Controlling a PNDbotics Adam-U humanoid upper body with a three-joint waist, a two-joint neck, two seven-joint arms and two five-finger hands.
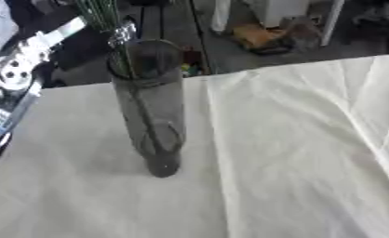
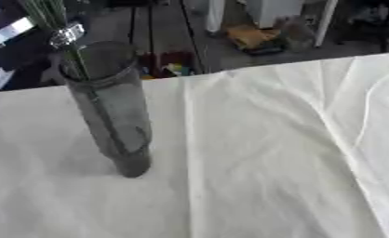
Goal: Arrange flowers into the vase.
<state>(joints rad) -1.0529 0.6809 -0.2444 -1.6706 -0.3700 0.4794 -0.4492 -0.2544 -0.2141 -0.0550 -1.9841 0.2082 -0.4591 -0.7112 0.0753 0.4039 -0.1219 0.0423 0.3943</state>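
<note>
Vase upright on the worktop, flower stems standing in it; no robot hand on the cloth.

A tall, dark see-through vase (image 1: 149, 107) stands upright on the white-clothed worktop (image 2: 263, 153), left of centre in both eye views. Thin green stems (image 1: 108, 18) run down through its mouth and along the inside wall toward the base; the blooms are cut off by the top edge. A small clear band or wrap (image 1: 123, 32) sits round the stems just above the rim. At the upper left, a silver and black robot arm (image 1: 23, 56) shows beside the worktop's edge, left of the vase and apart from it. Its left gripper shows there, but its opening and hold cannot be told; the right hand does not show in either view.
</note>
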